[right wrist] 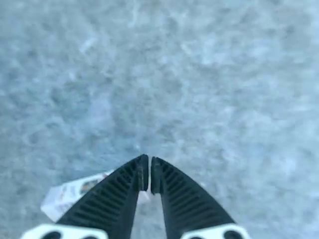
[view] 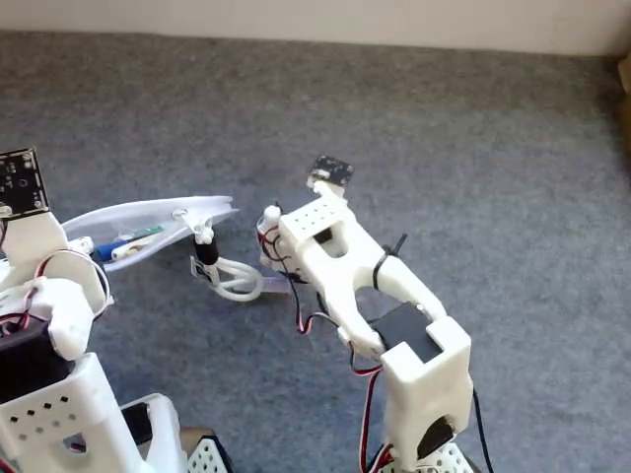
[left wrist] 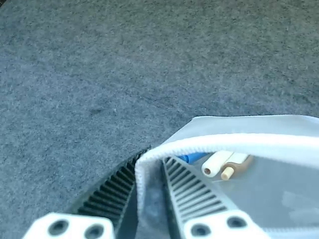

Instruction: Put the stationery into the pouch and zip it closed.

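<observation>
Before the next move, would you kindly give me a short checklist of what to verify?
1. Is the stationery inside the pouch? Ok.
2. Is the left gripper clamped on the pouch's end? Ok.
3. Is the zip closed? Not ok: the mouth looks open, and the pull sits at the end away from the left gripper.
4. Is the right gripper holding the pull? Cannot tell: it is shut, with nothing visible between its tips.

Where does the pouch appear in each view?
High view: pouch at the left, held above the grey carpet.
Left wrist view: pouch, its edge held in the left gripper.
Right wrist view: a pale corner beside the right gripper, perhaps the pouch, I cannot tell.
Shared landmark: the grey carpet.
</observation>
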Tool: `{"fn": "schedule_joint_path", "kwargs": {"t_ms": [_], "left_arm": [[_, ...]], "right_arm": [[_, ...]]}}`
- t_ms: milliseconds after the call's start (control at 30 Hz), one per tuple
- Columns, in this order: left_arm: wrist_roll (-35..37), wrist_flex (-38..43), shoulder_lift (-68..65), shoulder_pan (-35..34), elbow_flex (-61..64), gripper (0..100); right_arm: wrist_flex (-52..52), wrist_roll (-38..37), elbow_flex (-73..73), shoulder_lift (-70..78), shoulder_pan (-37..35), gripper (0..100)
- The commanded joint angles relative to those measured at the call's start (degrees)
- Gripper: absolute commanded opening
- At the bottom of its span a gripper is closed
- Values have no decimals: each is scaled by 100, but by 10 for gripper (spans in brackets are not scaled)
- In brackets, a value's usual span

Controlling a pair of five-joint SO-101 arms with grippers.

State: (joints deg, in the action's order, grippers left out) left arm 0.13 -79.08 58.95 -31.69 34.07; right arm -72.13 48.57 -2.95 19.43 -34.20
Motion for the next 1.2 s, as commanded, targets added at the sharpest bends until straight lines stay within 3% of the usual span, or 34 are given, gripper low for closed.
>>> {"fn": "schedule_joint_path", "kwargs": {"t_ms": [0, 167, 333, 600, 833, 1167], "left_arm": [[0, 62, 40, -145, 13, 9], [0, 62, 40, -145, 13, 9], [0, 97, 40, -171, 4, 10], [-9, 343, 31, -936, -31, 11], [-360, 475, 4, -1455, -31, 11], [-563, 492, -4, -1930, 4, 11]], "right_arm": [[-593, -431, 699, -48, 198, 5], [-1130, -1600, 1218, -48, 259, 9], [-1754, -3332, 1807, -57, 224, 9], [-2492, -5336, 2132, -57, -57, 6], [-2202, -6224, 2123, -48, -470, 6], [-1666, -6813, 2114, -22, -866, 12]]}}
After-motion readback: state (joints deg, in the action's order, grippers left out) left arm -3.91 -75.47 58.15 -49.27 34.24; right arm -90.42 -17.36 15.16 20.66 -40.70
